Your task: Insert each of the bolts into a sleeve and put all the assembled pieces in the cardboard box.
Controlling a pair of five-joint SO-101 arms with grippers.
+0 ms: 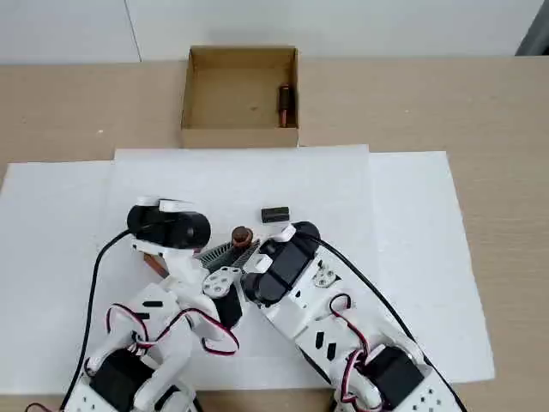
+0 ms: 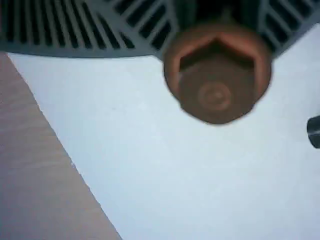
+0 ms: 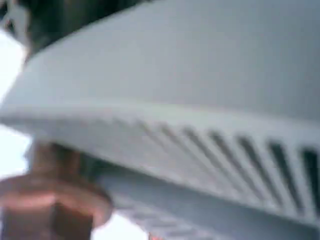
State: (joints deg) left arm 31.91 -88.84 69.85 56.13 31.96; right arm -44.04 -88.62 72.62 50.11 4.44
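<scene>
Copper-toned bolt (image 2: 216, 75) with a hexagonal flanged head, a faint ring at its centre; my left claw (image 2: 210, 15) pinches it, and whether my right claw (image 3: 165, 165) grips I cannot tell.

White sheets (image 1: 412, 197) on wooden table (image 1: 497, 103)

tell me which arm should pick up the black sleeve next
Right, probably: the left gripper is shut on the copper bolt, while the right gripper sits close beside the black sleeve.
</scene>
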